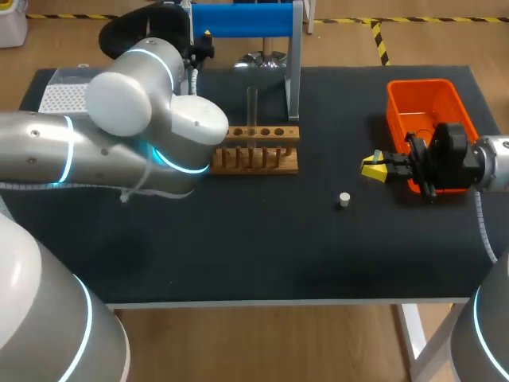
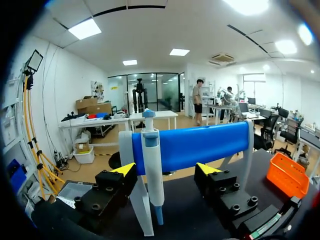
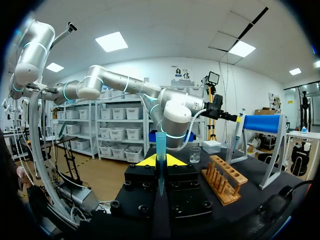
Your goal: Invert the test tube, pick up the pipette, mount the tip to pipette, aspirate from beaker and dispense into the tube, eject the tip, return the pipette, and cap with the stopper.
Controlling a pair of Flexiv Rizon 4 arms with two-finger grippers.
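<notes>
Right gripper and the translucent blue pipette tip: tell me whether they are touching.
Touching. The right wrist view shows the translucent blue pipette tip standing upright, clamped from both sides between the right gripper's yellow fingertips.

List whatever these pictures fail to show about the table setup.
Head view: the left arm hides the beaker.
Right wrist view: the beaker is too small to judge its liquid level.
Right wrist view: the pipette tip has its gripped sides hidden between the fingers of the right end effector.
Head view: the right end effector covers part of the orange bin's inside.
</notes>
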